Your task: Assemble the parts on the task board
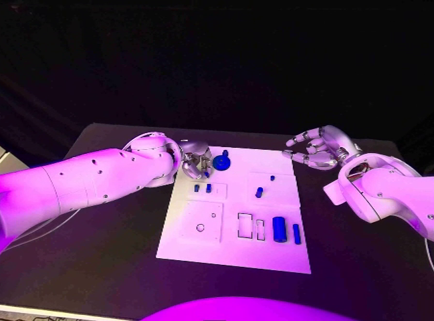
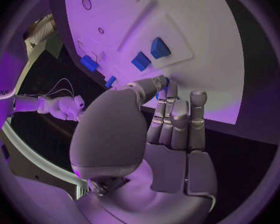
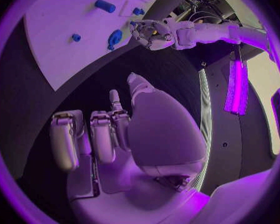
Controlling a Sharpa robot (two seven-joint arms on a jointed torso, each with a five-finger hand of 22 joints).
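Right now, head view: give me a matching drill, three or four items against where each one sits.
Items:
1. left hand
2. right hand
3. round blue part
4. tall blue cylinder

Places:
A. over the dark table, off the board's far right corner
B. near right part of the white board
C. at the board's far left corner
D. far side of the board, right by the left hand's fingers

Pairs: 1-C, 2-A, 3-D, 4-B

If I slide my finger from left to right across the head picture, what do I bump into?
Left arm → left robot hand → round blue part → small blue peg → long blue bar → right robot hand → right arm.
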